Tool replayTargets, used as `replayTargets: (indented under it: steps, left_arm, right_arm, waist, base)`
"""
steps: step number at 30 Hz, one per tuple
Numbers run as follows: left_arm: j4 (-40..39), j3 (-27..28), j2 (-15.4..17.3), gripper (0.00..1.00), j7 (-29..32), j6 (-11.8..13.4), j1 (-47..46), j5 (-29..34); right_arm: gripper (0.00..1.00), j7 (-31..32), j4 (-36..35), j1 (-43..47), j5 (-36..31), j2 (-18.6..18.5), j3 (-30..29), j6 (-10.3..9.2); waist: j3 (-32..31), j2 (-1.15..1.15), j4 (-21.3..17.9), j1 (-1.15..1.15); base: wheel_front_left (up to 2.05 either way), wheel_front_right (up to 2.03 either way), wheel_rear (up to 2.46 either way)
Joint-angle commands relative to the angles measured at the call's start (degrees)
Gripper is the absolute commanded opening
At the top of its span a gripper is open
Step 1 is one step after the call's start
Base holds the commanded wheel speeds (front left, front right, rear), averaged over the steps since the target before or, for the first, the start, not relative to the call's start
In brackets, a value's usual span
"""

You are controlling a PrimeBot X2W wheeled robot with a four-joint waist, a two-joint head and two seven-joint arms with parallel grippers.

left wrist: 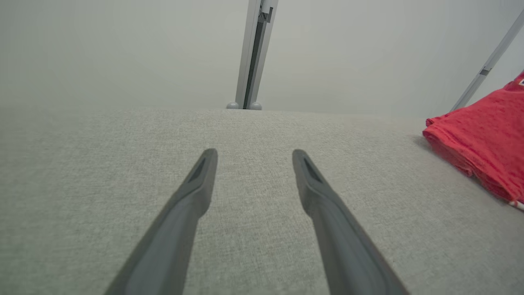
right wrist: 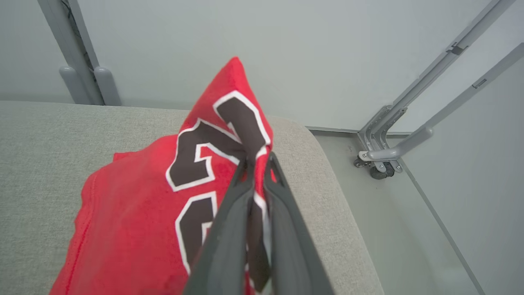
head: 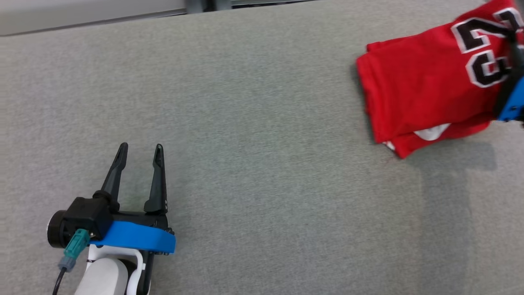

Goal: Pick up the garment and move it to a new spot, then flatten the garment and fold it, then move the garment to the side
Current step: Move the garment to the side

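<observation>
The garment is a folded red jersey with dark white-edged numerals, lying at the far right of the grey fabric table. My right gripper is shut on a pinched-up fold of the garment, lifting that part into a peak near the table's right edge. In the head view the right gripper's dark fingers and blue band show over the numerals. My left gripper stands open at the lower left, nothing between its fingers, far from the garment.
The table's far edge runs along the top of the head view. Its rounded right edge drops to a pale floor with grey metal frame legs. A grey upright post stands behind the table.
</observation>
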Motion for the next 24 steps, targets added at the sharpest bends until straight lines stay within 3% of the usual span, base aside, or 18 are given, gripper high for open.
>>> replayTargets:
  steps: [1, 6, 7, 8, 14, 24]
  left_arm:
    - [-0.1, -0.2, -0.1, 1.00, -0.3, 0.1, 0.1, -0.1]
    - [-0.2, -0.7, -0.2, 1.00, -0.4, 0.0, 0.2, -0.1]
    - [-0.2, -0.9, -0.2, 1.00, -0.3, 0.0, 0.1, -0.1]
    - [-0.2, -1.1, -0.3, 1.00, -0.3, 0.0, 0.1, -0.1]
    - [0.7, -1.9, -0.5, 1.00, -0.4, -0.2, -0.1, -0.5]
    - [1.9, -0.9, -0.2, 1.00, -1.1, 0.1, 0.7, -1.7]
  right_arm:
    - [0.00, 0.1, 0.5, -1.1, -0.5, -1.0, -1.4, -0.01]
    - [0.00, -0.5, 2.3, -1.4, -3.6, -2.5, -6.6, -0.01]
    - [0.30, -0.8, 2.7, -1.2, -4.7, -2.3, -7.3, -0.01]
    - [1.00, -1.2, 3.2, -0.9, -5.5, -1.9, -7.7, -0.01]
    - [1.00, -5.0, 5.6, 0.0, -9.3, 1.2, -10.0, -0.01]
    - [1.00, -11.0, 7.4, 0.5, -9.6, 4.3, -6.0, -0.01]
  waist:
    - [0.7, 0.00, 1.2, 0.00]
    - [0.9, 0.00, 2.8, 0.00]
    - [0.9, 0.00, 3.0, 0.00]
    - [0.9, 0.00, 3.2, 0.00]
    - [-0.1, 0.00, 3.9, 0.00]
    - [-3.5, 0.00, 4.4, 0.00]
  base:
    - [0.00, 0.00, 0.00]
    - [0.00, 0.00, 0.00]
    - [0.00, 0.00, 0.00]
    - [0.00, 0.00, 0.00]
    - [0.00, 0.00, 0.00]
    - [0.00, 0.00, 0.00]
